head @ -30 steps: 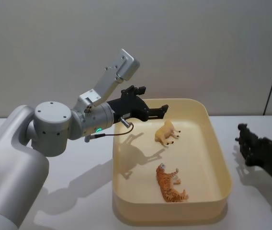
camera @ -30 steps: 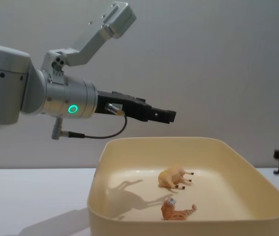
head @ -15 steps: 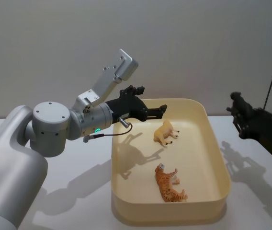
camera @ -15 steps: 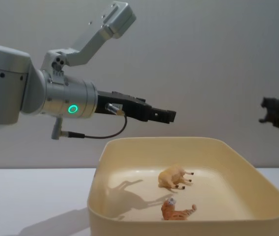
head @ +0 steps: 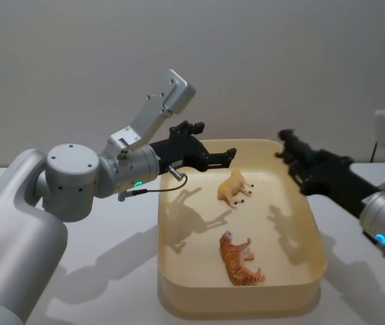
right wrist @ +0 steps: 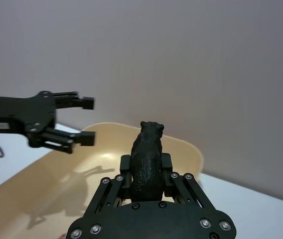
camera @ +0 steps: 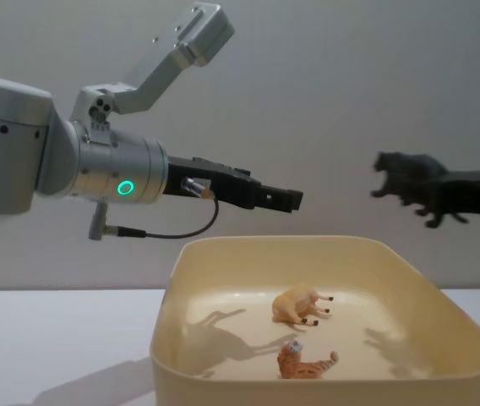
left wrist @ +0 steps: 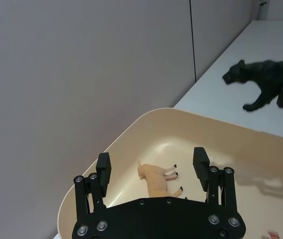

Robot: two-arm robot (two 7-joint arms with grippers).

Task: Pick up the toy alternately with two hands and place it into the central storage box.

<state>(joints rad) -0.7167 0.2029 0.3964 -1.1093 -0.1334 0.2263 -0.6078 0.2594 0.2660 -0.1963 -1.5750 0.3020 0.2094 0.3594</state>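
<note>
My right gripper (head: 314, 172) is shut on a black panther-like toy (head: 291, 147) and holds it in the air over the right rim of the central storage box (head: 243, 298), a cream-yellow tub. From the chest the toy (camera: 402, 172) hangs well above the tub (camera: 308, 393), head pointing left. The right wrist view has the toy (right wrist: 147, 154) upright between the fingers. My left gripper (head: 223, 157) is open and hovers over the tub's far left corner, nothing between its fingers (left wrist: 104, 167).
Two toys lie on their sides inside the tub: a tan hoofed animal near the back and an orange striped tiger (head: 240, 261) near the front. White table (head: 111, 271) surrounds the tub. A grey wall stands close behind.
The right gripper has risen from the table at the right and swung left with the black toy, now over the tub's right rim. The left arm has not moved.
</note>
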